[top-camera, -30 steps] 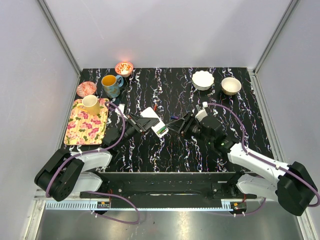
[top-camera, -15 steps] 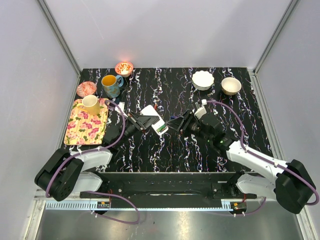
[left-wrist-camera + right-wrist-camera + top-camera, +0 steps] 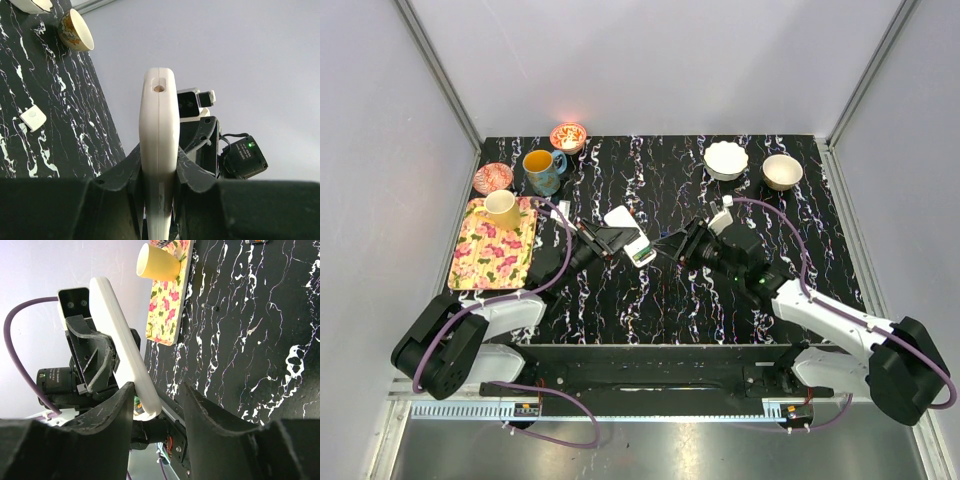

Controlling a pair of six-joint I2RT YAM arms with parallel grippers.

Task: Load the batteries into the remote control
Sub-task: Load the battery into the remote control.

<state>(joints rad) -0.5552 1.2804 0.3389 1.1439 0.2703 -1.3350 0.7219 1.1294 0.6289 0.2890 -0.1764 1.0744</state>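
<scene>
My left gripper [image 3: 611,241] is shut on the white remote control [image 3: 624,226] and holds it edge-up above the table's middle. In the left wrist view the remote [image 3: 159,130] stands edge-on, clamped between the fingers of the left gripper [image 3: 159,175]. Its lower end with green parts [image 3: 642,256] points at my right gripper [image 3: 671,245]. In the right wrist view the right gripper [image 3: 157,392] is open, and the end of the remote [image 3: 122,357] sits just beyond its fingertips, near the left finger [image 3: 117,410]. A small dark battery-like piece [image 3: 210,306] lies on the table.
Two bowls [image 3: 726,160] [image 3: 782,171] stand at the back right. A floral tray [image 3: 490,255] with a yellow cup [image 3: 502,208] is at the left, with a blue mug [image 3: 542,170] and two small patterned bowls [image 3: 568,136] [image 3: 492,178] behind it. A small white piece [image 3: 33,118] lies near the right arm.
The left gripper has lifted the remote slightly toward the back. The right gripper has closed a little near the remote's end.
</scene>
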